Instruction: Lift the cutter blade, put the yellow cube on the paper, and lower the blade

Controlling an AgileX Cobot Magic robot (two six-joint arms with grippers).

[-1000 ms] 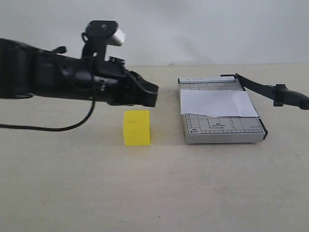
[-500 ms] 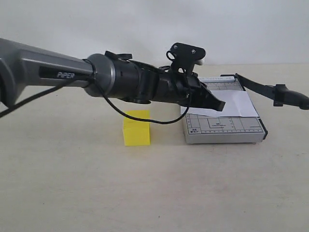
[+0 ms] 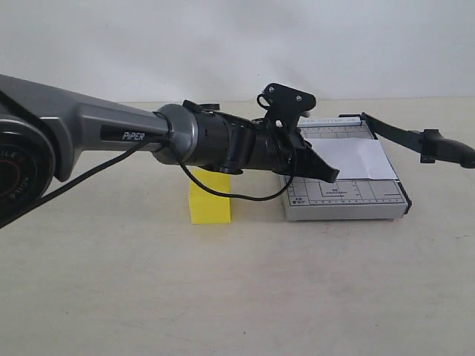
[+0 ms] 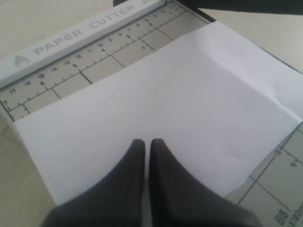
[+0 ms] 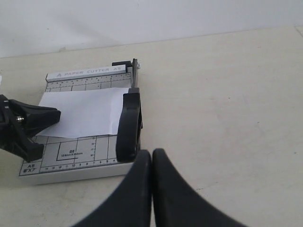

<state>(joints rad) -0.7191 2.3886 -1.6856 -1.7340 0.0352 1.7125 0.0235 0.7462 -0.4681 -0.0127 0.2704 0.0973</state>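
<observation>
The yellow cube (image 3: 208,208) sits on the table left of the grey cutter base (image 3: 349,202), its top partly hidden by my left arm. The paper (image 3: 358,158) (image 4: 180,104) (image 5: 85,111) lies across the base. The cutter blade (image 3: 407,136) (image 5: 129,126) is raised off the base's right edge, handle end out to the right. My left gripper (image 3: 334,174) (image 4: 147,142) is shut and empty, hovering over the paper's left part. My right gripper (image 5: 151,151) is shut and empty, just beside the blade's handle end; the exterior view does not show it.
The white ruler bar lettered PAPER CUTTER (image 4: 71,38) runs along the base's far edge. My long left arm (image 3: 148,137) spans the table from the left above the cube. A plain wall (image 3: 237,44) stands behind the table.
My left arm has swung right, from above the yellow cube to over the paper on the cutter, and come down a good way. Cube, paper and blade have not moved.
</observation>
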